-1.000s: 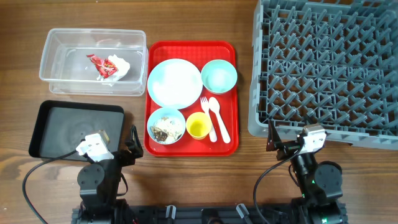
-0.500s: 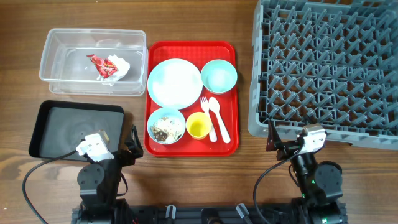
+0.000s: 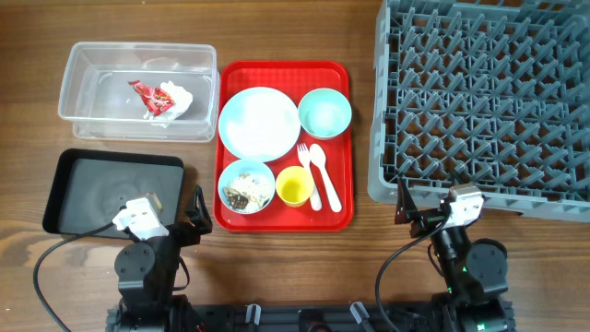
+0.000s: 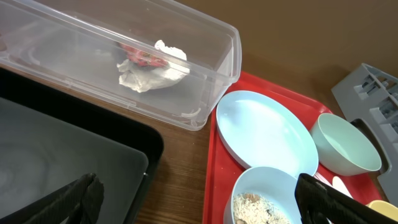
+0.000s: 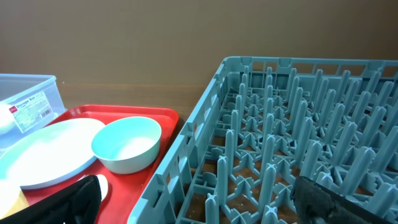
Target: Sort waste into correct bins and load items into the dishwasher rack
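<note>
**Overhead: grippers at near edge**

With jaws spread wide, the left gripper (image 3: 195, 210) and right gripper (image 3: 403, 207) are hovering, gripping nothing. Just beyond, the scraps (image 3: 244, 194) are lying in one bowl (image 3: 221, 184) on the red tray (image 3: 277, 219), beside the cup (image 3: 294, 187), fork (image 3: 307, 171), spoon (image 3: 324, 175), plate (image 3: 259, 123) and second bowl (image 3: 324, 112). Farther left, the wrapper (image 3: 152, 97) is resting inside the clear tub (image 3: 138, 44); the rack (image 3: 479, 92) is standing right.

Overhead, the dishwasher rack (image 3: 479, 101) is cut off by the top and right edges. In the left wrist view the clear tub (image 4: 211, 74) is cropped at the upper left, the black tray (image 4: 62, 155) at the left and bottom, and the bowl (image 4: 249, 180) of food scraps (image 4: 255, 204) at the bottom edge; only a yellow sliver of the cup (image 4: 387, 211) is seen, lower right. In the right wrist view the plate (image 5: 43, 152) is clipped at the left.
</note>
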`<state>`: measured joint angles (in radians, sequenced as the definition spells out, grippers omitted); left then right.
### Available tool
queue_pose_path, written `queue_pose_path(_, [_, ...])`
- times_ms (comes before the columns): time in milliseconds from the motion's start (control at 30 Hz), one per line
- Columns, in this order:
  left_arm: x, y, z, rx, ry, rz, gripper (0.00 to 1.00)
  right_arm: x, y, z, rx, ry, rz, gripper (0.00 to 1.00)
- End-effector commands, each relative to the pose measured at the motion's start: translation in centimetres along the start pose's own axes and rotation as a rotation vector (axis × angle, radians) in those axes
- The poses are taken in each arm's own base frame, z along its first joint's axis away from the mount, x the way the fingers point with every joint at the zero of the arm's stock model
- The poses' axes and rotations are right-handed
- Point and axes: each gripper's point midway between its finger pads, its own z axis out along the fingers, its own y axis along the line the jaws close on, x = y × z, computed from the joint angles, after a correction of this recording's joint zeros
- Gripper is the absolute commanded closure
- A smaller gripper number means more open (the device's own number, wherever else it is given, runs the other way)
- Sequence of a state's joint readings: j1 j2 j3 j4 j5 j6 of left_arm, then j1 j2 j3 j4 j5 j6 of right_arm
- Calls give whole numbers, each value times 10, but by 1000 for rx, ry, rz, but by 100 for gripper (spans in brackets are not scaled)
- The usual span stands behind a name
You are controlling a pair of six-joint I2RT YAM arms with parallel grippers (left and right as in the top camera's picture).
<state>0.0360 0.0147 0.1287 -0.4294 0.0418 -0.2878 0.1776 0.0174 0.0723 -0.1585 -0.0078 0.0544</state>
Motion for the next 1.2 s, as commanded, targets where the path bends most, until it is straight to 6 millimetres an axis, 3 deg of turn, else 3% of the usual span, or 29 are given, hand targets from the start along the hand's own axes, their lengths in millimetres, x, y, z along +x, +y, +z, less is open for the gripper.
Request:
queue_pose_path(0, [-3, 3, 0, -16, -16, -7, 0, -2, 2, 0, -13, -9, -9, 0])
queue_pose_path(800, [-5, 1, 0, -1, -26, -14, 0, -2, 2, 0, -13, -9, -9, 0])
queue_pose_path(1067, [4, -29, -1, 172, 30, -13, 0, -2, 2, 0, -13, -9, -9, 0])
queue_pose_path(1167, [8, -32, 1, 184, 62, -13, 1, -2, 2, 0, -13, -9, -9, 0])
